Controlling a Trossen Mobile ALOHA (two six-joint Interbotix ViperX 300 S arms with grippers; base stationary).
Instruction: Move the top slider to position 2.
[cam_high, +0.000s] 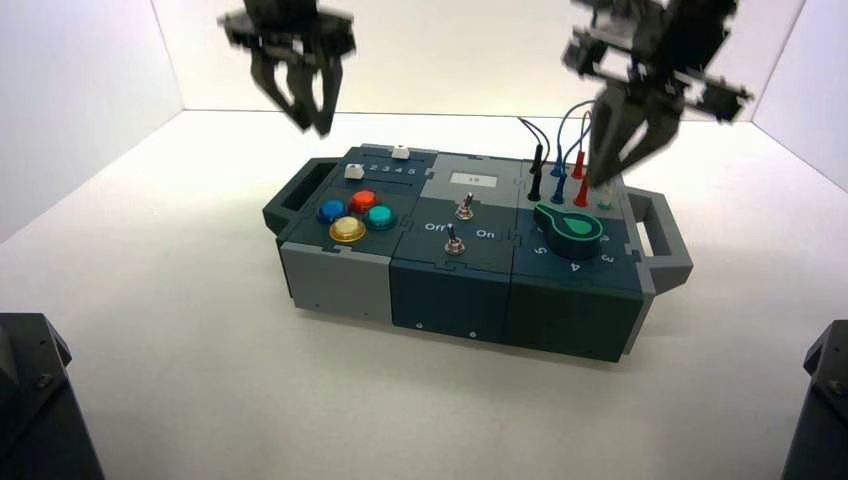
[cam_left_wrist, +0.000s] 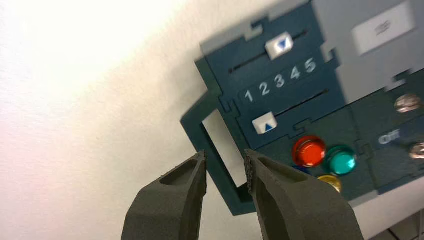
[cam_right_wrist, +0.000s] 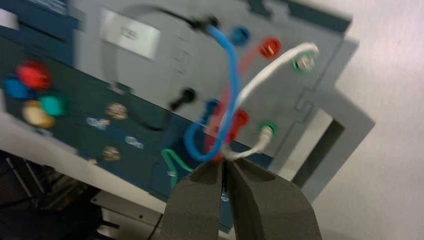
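Note:
The top slider (cam_high: 402, 153) is a small white knob on the far track of the box's left rear corner. In the left wrist view its knob (cam_left_wrist: 279, 45) stands about level with the digit 4. The twin slider (cam_left_wrist: 265, 123) sits at the 1. My left gripper (cam_high: 308, 110) hangs open and empty above and behind the box's left end. In its own view the left gripper (cam_left_wrist: 225, 157) is over the box's left handle (cam_left_wrist: 215, 150), short of the sliders. My right gripper (cam_high: 610, 170) is shut above the wires at the box's right rear, and it also shows in the right wrist view (cam_right_wrist: 223, 162).
Red (cam_high: 363, 200), blue (cam_high: 330, 211), teal (cam_high: 380, 216) and yellow (cam_high: 347, 229) round buttons sit in front of the sliders. Two toggle switches (cam_high: 455, 240) stand mid-box. A green knob (cam_high: 570, 225) and plugged wires (cam_high: 560, 160) are at the right. Dark arm bases (cam_high: 30, 400) fill the near corners.

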